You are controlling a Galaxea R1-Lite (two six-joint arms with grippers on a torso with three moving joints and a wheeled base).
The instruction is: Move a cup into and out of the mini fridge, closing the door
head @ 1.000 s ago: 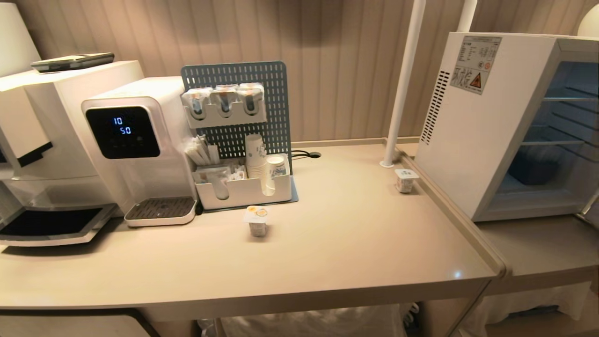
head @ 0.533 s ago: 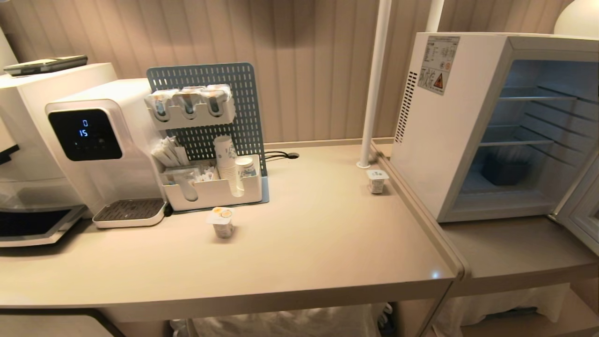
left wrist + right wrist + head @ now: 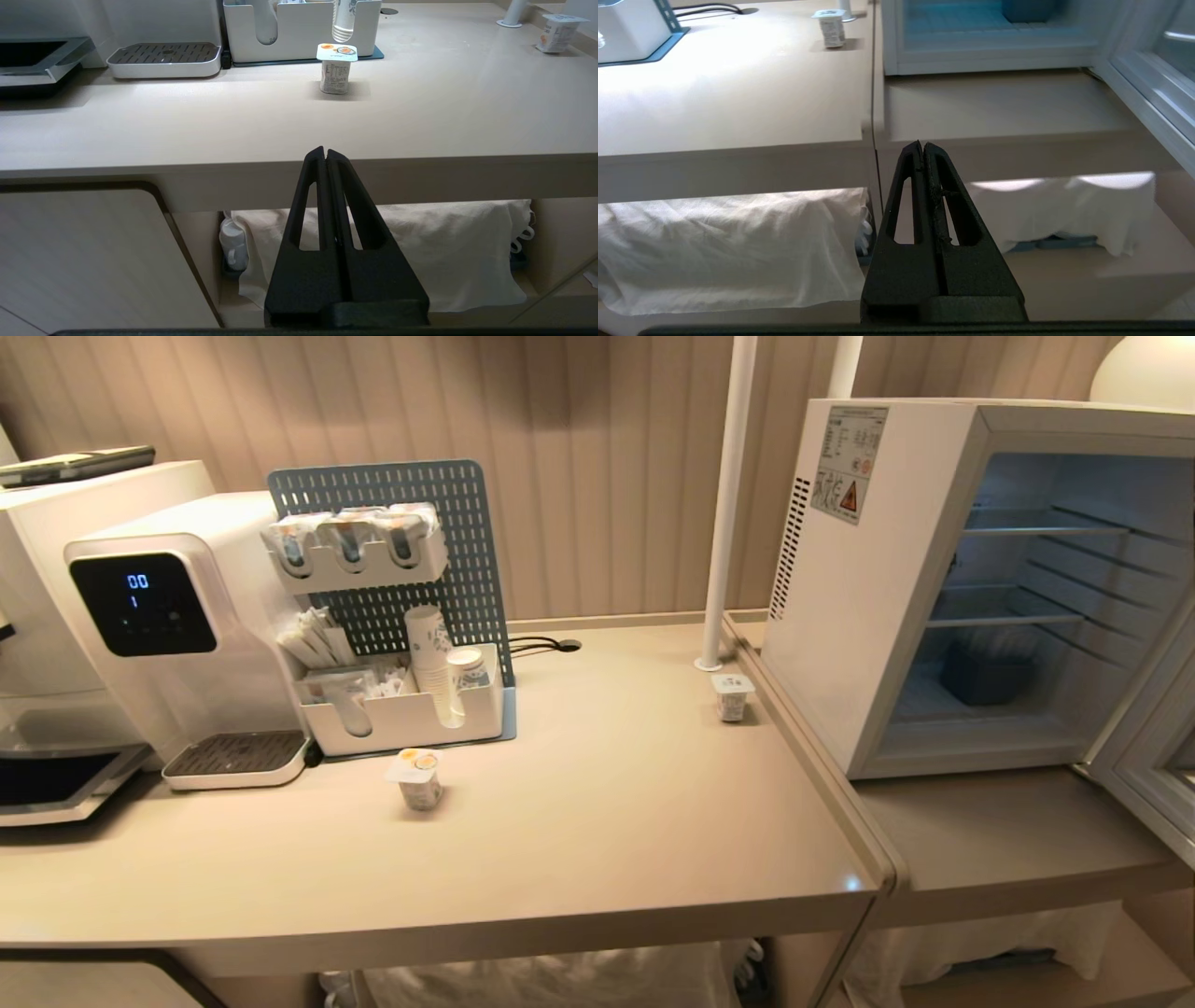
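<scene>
Beige countertop [image 3: 607, 821] fills the head view. At lower centre-left, the cup [image 3: 416, 778] is seen upright, orange-printed lid up. At right, the mini fridge [image 3: 868, 579] is shown with the door [image 3: 1153, 756] swung open. The left gripper [image 3: 326, 156] and right gripper [image 3: 922, 148] are held below the counter edge, jaws clenched together, nothing grasped.

- The door [image 3: 1153, 775] of the mini fridge [image 3: 868, 588] is cut off by the head view's right edge; only its lower corner shows.
- Neither arm appears in the head view.
- Ahead of the closed left gripper [image 3: 325, 154], the cup [image 3: 336, 67] bears label print too small to read.
- A dark blue thing [image 3: 985, 677] inside the fridge cannot be identified.
</scene>
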